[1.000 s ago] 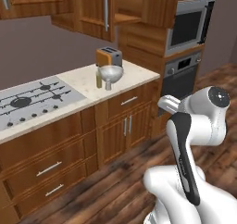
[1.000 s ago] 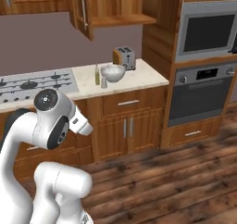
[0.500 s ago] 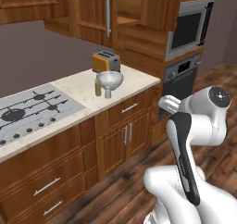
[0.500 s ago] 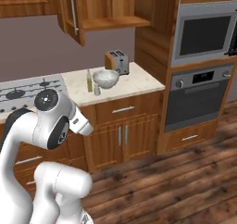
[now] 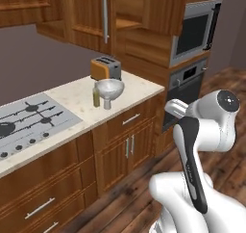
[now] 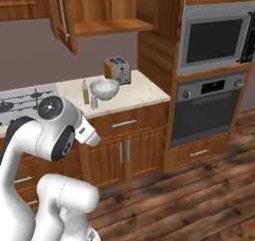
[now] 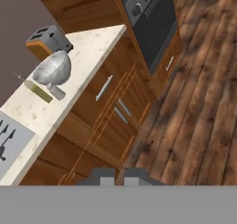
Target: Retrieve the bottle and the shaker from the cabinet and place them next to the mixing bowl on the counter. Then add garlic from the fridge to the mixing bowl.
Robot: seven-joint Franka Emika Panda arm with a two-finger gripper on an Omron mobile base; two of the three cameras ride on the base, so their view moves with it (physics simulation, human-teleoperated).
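The bottle (image 6: 85, 91) and shaker (image 6: 93, 102) stand just beside the mixing bowl (image 6: 104, 88) on the table (image 6: 137, 91), as required, while the gripper (image 7: 115, 176) is closed and empty, ready for the garlic.

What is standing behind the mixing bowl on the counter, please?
Behind the mixing bowl, nearer the wall, stands the orange-sided toaster on the counter. The bottle and the shaker stand beside the bowl, not behind it. The toaster's base is partly covered by the bowl.
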